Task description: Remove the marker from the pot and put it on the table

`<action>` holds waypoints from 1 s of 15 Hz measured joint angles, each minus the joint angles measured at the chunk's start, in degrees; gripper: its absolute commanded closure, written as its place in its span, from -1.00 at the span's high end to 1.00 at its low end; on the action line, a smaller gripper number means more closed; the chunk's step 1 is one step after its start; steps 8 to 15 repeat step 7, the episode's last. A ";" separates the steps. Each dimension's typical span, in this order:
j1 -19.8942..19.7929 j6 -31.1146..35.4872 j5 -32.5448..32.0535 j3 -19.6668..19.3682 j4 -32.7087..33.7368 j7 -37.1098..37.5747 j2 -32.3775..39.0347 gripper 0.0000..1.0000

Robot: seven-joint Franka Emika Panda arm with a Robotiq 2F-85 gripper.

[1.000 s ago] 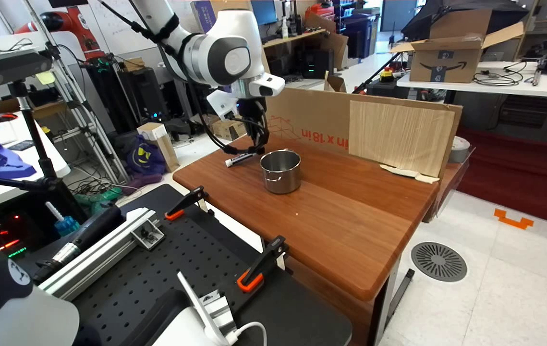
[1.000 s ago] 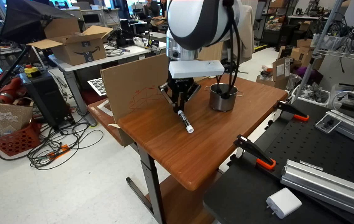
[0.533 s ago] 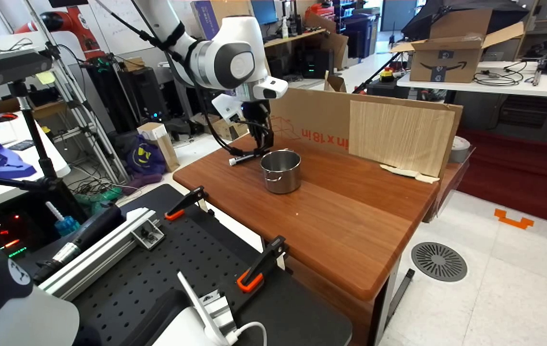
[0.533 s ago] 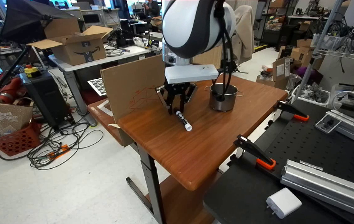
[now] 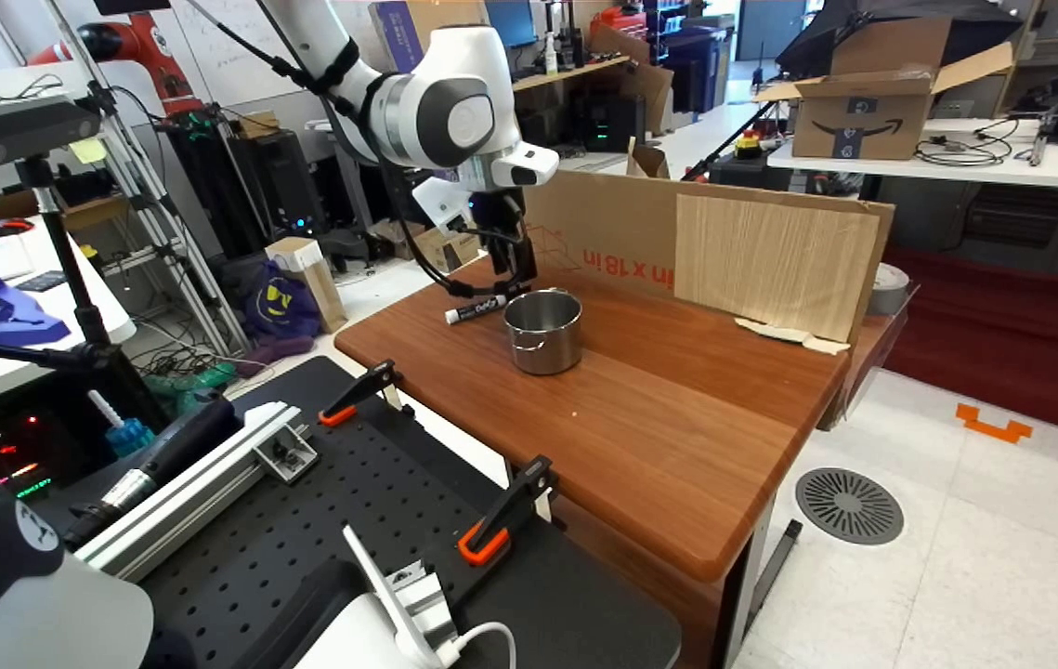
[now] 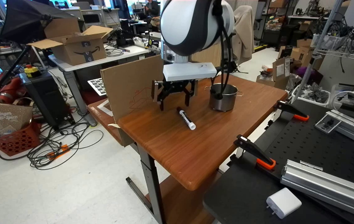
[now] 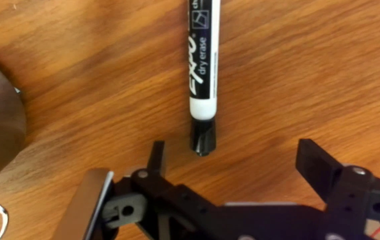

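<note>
Expo dry-erase marker [image 7: 204, 66], one: lay on the worktop [image 7: 293, 83], upper centre of the wrist view, long axis vertical in frame, black end toward the hand [image 7: 231, 141], whose jaws stood apart.

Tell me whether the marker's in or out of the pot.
Out. In both exterior views, the marker lies on the table, beside the pot.

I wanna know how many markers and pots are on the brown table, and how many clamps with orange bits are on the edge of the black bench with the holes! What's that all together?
Markers: 1, on the table
Pots: 1, on the table
Clamps: 2, on the edge of the black bench
Total: 4
</note>
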 measured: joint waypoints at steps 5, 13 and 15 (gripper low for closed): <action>-0.01 -1.18 0.08 0.62 -3.37 0.00 -5.55 1.00; -0.01 -2.56 0.08 0.65 -5.09 0.00 -8.06 1.00; -0.01 -2.56 0.08 0.65 -5.09 0.00 -8.06 1.00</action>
